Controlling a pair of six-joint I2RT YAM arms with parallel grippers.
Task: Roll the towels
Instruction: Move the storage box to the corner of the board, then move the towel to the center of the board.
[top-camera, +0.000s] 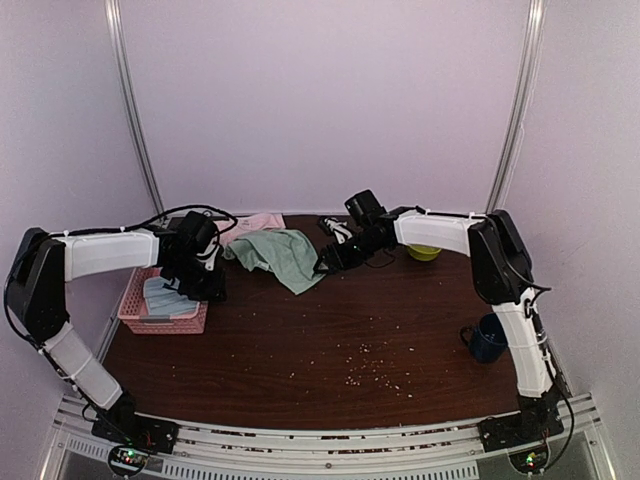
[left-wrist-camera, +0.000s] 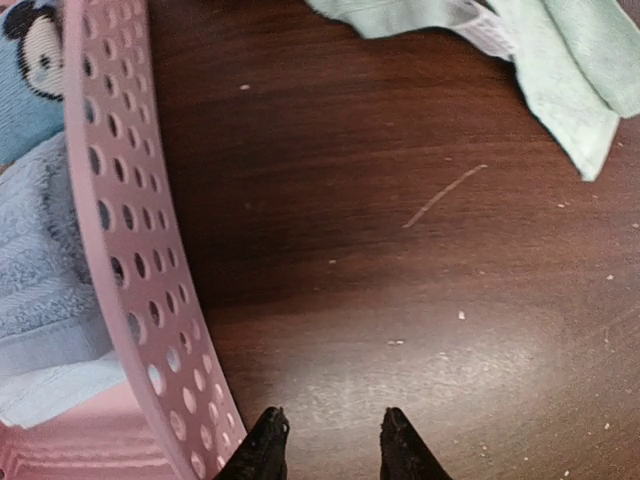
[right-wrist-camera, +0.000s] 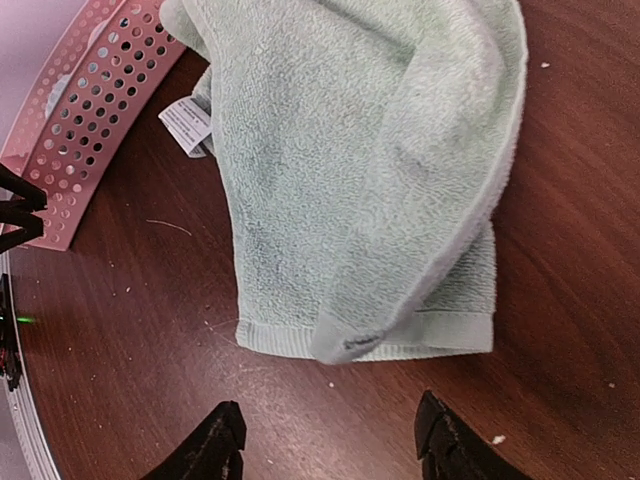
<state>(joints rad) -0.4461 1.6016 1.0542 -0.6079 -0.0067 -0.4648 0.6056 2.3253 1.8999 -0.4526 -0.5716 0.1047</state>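
Two towels to roll, neither rolled yet. Green towel (top-camera: 278, 256) in the upper middle of the top view, soft and fluffy, folded over and rumpled on the dark wood surface (top-camera: 350, 330). Pink towel (top-camera: 255, 222) just behind, touching it. Right gripper (right-wrist-camera: 328, 430) nearest, spread wide and holding nothing, just below the green towel's hemmed edge, long side running up the frame. Left gripper (left-wrist-camera: 335, 435) a little apart, holding nothing, beside the holey pink basket (left-wrist-camera: 120, 200), green towel off at upper right.
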